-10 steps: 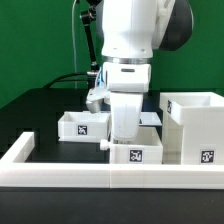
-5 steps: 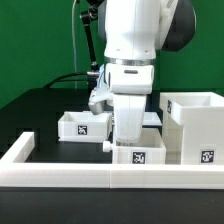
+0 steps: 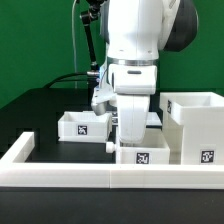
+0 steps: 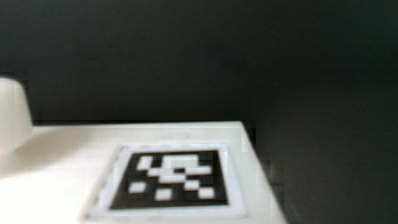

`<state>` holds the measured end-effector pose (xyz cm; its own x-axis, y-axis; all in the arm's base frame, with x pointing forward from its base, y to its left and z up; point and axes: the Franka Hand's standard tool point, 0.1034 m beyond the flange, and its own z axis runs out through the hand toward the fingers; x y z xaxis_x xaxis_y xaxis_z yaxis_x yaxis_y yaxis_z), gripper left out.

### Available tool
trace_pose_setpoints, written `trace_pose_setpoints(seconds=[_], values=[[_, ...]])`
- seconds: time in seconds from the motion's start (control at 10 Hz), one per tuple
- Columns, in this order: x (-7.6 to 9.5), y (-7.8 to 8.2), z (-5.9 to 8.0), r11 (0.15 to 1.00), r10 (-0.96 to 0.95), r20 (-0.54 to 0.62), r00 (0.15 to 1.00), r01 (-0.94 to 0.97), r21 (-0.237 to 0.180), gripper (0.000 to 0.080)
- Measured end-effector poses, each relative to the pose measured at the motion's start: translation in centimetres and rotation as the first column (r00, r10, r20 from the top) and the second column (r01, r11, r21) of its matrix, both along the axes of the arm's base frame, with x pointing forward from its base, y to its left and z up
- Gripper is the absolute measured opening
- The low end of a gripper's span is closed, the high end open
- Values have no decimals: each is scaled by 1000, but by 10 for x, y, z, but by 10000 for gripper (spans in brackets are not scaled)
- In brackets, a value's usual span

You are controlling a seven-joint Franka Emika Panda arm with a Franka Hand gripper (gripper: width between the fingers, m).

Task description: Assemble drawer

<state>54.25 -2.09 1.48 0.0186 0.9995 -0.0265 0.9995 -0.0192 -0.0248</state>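
Observation:
A small white drawer (image 3: 143, 155) with a marker tag on its front and a knob (image 3: 108, 145) on its side sits just behind the white front rail. My gripper (image 3: 130, 138) reaches down into it. Its fingertips are hidden behind the drawer wall, and the drawer travels with the hand. A second small drawer (image 3: 83, 125) stands at the exterior view's left. The tall open drawer box (image 3: 196, 125) stands at the right. The wrist view shows only a white panel (image 4: 71, 150) with a black tag (image 4: 173, 178) seen very close, and no fingers.
A white L-shaped rail (image 3: 60, 172) runs along the front and the exterior view's left side. A black cable (image 3: 62, 80) hangs behind the arm. The held drawer is a short gap from the tall box.
The hand and the small drawer under it have slid together toward the exterior view's right, closer to the tall box. The other parts have not moved.

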Motion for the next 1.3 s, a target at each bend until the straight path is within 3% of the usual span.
trace_pose_setpoints(seconds=[0.4, 0.8, 1.3], values=[[0, 0, -1, 1000, -15, 18, 1000, 15, 2, 42], [0, 14, -5, 1000, 25, 13, 1000, -25, 0, 42], [0, 13, -7, 1000, 25, 12, 1000, -25, -1, 42]])
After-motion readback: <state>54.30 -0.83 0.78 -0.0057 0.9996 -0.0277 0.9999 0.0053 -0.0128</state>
